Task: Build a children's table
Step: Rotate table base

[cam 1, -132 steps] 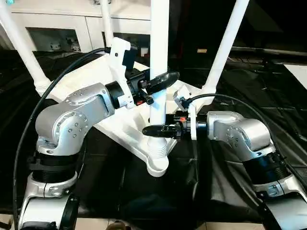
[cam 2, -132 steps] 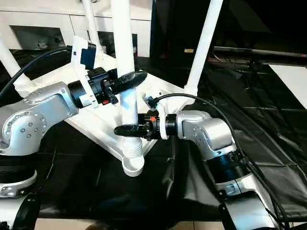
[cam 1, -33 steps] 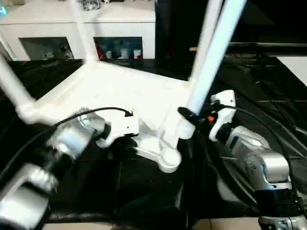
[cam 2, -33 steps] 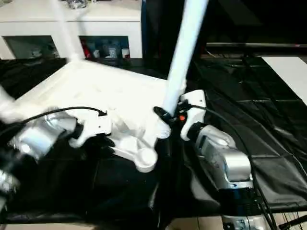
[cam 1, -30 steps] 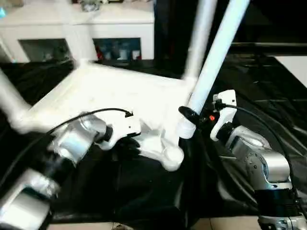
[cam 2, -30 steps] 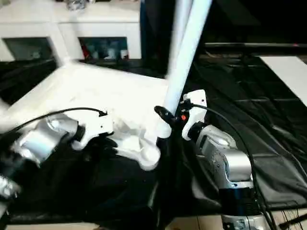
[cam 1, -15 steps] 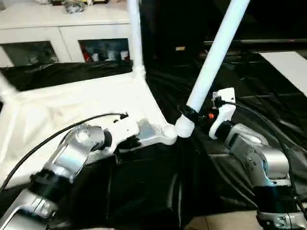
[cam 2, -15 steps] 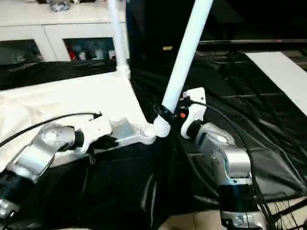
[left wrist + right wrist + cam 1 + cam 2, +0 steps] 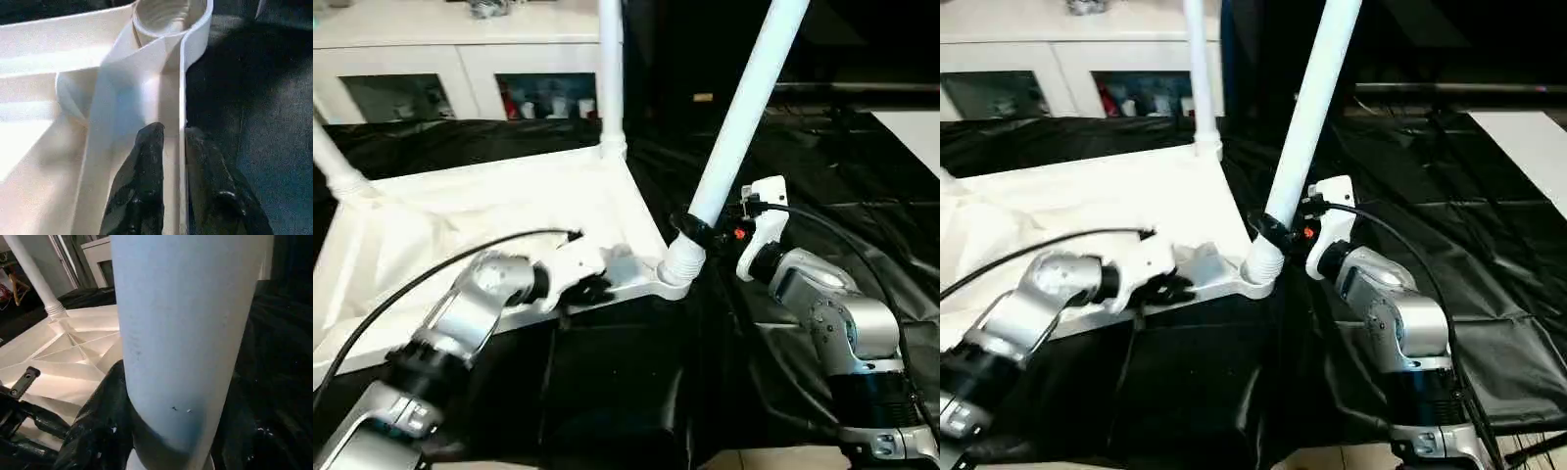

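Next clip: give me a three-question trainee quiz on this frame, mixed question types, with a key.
1. True or false: the right gripper is closed around the long white tapered round leg nearest the robot.
2. Which part does the left gripper pinch? A) the raised rim of the white plastic tabletop B) a leg C) the black floor cover
3. How many legs stand in sockets of the upturned tabletop in the head views?

Key: 1 true; 2 A; 3 three.
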Robot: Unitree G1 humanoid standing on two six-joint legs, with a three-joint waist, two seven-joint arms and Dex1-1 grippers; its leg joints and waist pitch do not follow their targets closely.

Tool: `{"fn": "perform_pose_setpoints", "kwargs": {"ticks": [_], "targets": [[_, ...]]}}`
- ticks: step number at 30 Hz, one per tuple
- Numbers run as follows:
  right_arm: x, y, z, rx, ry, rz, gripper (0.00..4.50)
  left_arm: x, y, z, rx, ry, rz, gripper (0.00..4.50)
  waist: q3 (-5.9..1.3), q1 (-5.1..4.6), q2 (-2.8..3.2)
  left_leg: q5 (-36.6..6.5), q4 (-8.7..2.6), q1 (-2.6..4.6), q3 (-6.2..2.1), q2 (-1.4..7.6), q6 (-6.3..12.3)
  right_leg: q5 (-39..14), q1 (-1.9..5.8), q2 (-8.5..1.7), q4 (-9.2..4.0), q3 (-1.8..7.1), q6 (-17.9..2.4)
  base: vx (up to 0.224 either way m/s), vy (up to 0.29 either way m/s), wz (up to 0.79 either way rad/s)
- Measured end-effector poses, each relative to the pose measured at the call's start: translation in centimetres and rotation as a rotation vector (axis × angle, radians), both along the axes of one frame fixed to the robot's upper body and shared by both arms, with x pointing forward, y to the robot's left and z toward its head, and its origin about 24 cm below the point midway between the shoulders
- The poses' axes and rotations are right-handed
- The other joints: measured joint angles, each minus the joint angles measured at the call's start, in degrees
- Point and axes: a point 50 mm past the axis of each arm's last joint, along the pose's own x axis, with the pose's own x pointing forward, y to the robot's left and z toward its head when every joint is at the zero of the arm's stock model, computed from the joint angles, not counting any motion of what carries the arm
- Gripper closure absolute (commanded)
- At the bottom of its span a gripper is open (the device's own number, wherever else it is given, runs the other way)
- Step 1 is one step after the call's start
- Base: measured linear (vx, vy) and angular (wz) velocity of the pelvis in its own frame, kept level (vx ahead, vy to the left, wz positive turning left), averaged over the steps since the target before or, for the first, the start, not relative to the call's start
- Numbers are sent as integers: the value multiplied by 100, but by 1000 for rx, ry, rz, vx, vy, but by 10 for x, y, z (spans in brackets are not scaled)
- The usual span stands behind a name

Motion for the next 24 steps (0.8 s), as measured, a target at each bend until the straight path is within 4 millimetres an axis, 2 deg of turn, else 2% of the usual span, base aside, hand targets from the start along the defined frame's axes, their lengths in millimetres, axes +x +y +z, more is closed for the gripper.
{"fn": "perform_pose_setpoints", "kwargs": {"ticks": [12,24], "targets": [[0,0,-1,-10,-2,-1,266,4,-9,-5,-36,50,-5,359,0,-3,0,2,0,-4,0,0,-1,9,-1,0,-7,0,2,0,0,0],[0,4,-2,-21,0,13,266,3,-9,-15,-12,98,-5,359,0,0,0,2,0,-3,1,1,-1,9,-1,0,-7,0,2,0,0,0]]}}
